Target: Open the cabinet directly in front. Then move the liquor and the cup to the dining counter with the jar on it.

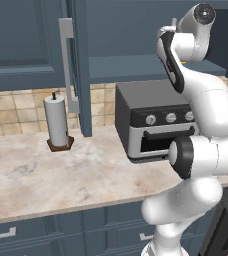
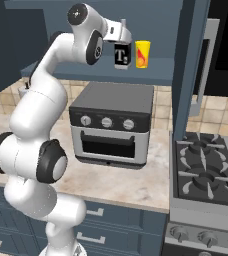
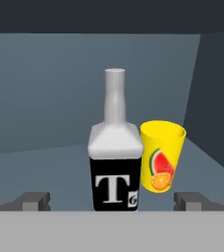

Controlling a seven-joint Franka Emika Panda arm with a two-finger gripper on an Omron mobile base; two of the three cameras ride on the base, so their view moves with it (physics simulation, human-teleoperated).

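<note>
The robot arm (image 2: 36, 115) is white, round and smooth, with dark rings at its joints. Its gripper (image 3: 112, 201) has two small dark fingertips (image 3: 34, 201).

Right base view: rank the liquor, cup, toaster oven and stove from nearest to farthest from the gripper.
1. Liquor: on the open cabinet's shelf, right at the open gripper.
2. Cup: on the same shelf, just right of the liquor.
3. Toaster oven: on the counter below.
4. Stove: lower right, beyond the toaster oven.
</note>
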